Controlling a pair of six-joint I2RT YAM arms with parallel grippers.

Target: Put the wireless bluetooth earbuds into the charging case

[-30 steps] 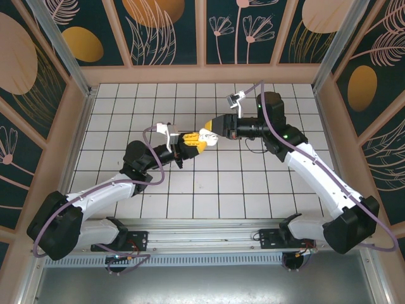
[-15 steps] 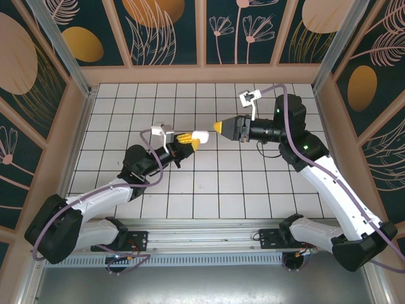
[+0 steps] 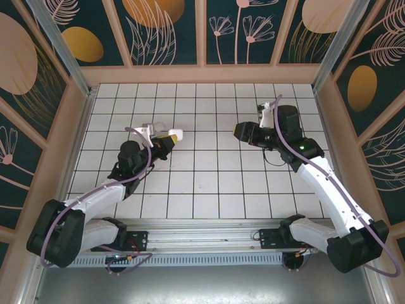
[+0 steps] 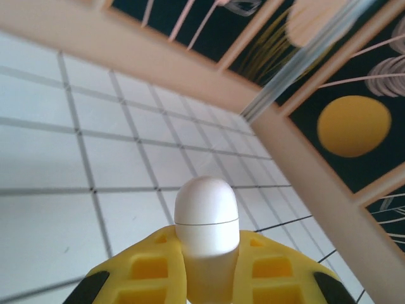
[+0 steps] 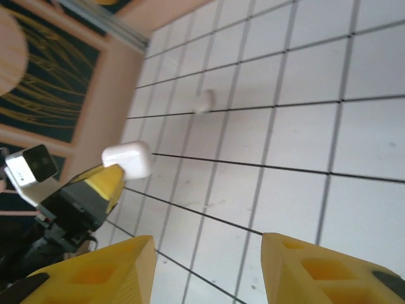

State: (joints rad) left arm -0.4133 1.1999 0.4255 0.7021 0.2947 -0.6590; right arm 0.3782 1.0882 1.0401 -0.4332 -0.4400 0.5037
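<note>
White count: one gripped case (image 4: 205, 209), one loose case-sized object.

Counter (image 3: 215, 183) middle is wide open; just a blurry white blob (image 5: 204, 101) lying past the left claw (image 3: 168, 137) and its case (image 5: 128, 159).

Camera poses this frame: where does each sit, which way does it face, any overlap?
Top external: overhead behind the robot, looking down on the tiled table; left arm and right arm show.
Left wrist: behind the left gripper, shut on the charging case; faces the far right corner.
Right wrist: behind the open, empty right gripper; faces left across the tiles.
Shared: all three show the held case.
</note>
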